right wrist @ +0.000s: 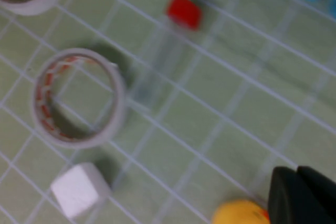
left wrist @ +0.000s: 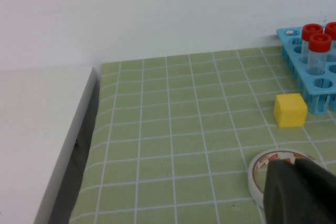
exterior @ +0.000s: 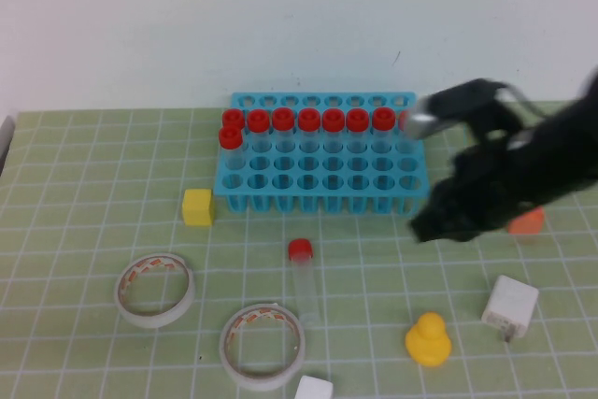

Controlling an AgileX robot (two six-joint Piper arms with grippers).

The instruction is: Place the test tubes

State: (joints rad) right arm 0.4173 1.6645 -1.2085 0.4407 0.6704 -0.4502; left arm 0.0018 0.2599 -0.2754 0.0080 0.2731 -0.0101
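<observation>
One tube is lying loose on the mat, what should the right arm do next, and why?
Probably swing the right pincer, shut and empty near the yellow duck, over the red-capped tube lying on the mat: it is the only tube outside the blue rack. The left pincer is shut beside a tape roll.

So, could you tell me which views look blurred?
High view: the right arm is motion-smeared beside the rack, the rest clear. Right wrist view: soft throughout, the tube streaked; the right gripper hovers near the duck. Left wrist view: crisp, with the left gripper by a tape roll.
</observation>
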